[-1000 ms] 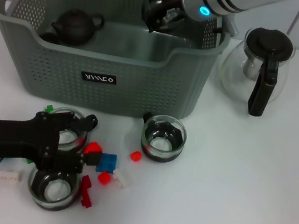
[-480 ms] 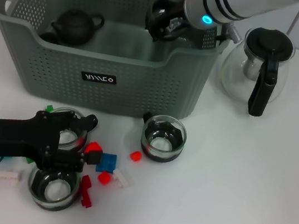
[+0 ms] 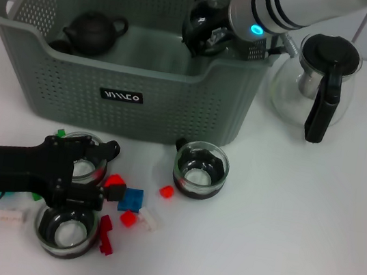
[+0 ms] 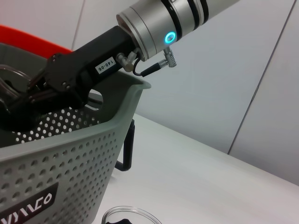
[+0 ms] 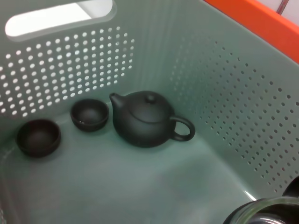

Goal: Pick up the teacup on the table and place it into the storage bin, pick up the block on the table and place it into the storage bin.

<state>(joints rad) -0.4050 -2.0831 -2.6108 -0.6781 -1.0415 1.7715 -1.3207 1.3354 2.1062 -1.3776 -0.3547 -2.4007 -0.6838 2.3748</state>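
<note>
The grey storage bin [image 3: 141,96] stands at the back left. Over its right rear corner my right gripper [image 3: 205,26] is shut on a glass teacup [image 3: 199,21]; the cup's rim [image 5: 264,211] shows in the right wrist view, above the bin's floor [image 5: 140,182]. My left gripper [image 3: 108,171] hovers above the table, open, straddling another teacup [image 3: 82,166]. Two more teacups [image 3: 199,170] [image 3: 66,230] stand on the table. Small blocks lie by the left fingertips: red [image 3: 115,183], blue [image 3: 133,199], red [image 3: 166,192]. The left wrist view shows the bin wall [image 4: 70,186] and the right gripper [image 4: 28,100].
Inside the bin sit a black teapot [image 5: 147,119] and two small dark cups [image 5: 89,114] [image 5: 38,136]. A glass teapot with a black handle [image 3: 319,82] stands right of the bin. More small blocks [image 3: 128,218] [image 3: 9,215] are scattered at the front left.
My right gripper has shifted a little to the right over the bin, with the teacup in it. The left arm has not moved.
</note>
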